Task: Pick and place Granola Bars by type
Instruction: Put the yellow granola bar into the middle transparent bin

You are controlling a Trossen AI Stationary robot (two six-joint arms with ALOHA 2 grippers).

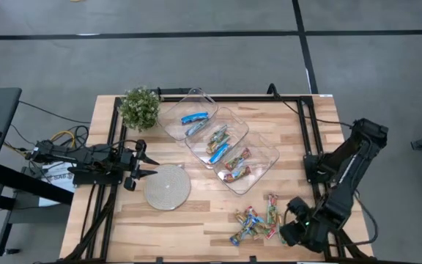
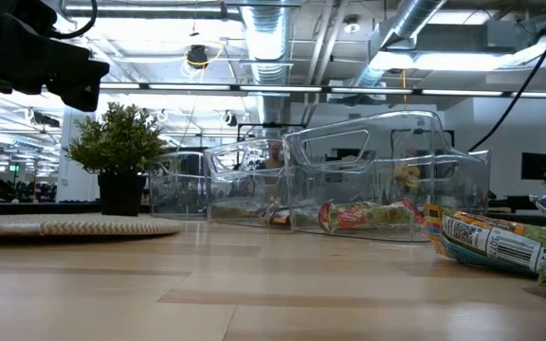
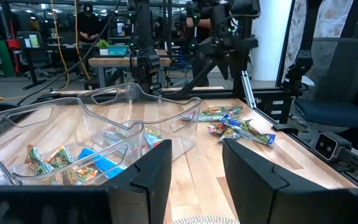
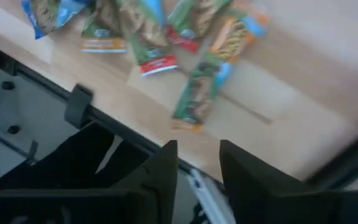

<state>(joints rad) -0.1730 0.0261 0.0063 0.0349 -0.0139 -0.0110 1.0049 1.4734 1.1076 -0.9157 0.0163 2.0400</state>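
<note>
Loose granola bars (image 1: 255, 220), in green, red, orange and blue wrappers, lie in a pile near the table's near right edge; they also show in the right wrist view (image 4: 194, 93) and low view (image 2: 491, 242). More bars lie in three clear trays: blue ones in the far tray (image 1: 196, 117), mixed ones in the middle tray (image 1: 218, 143), multicoloured ones in the nearest tray (image 1: 239, 167). My right gripper (image 1: 293, 222) (image 4: 197, 168) is open, just right of the pile at the table's edge, holding nothing. My left gripper (image 1: 141, 167) (image 3: 194, 168) is open, waiting at the left beside the round disc.
A round grey woven disc (image 1: 167, 187) lies on the table's left part. A small potted plant (image 1: 139, 108) stands at the far left corner. A black frame rail (image 1: 310, 139) runs along the table's right side. Bare wood lies between the disc and the loose pile.
</note>
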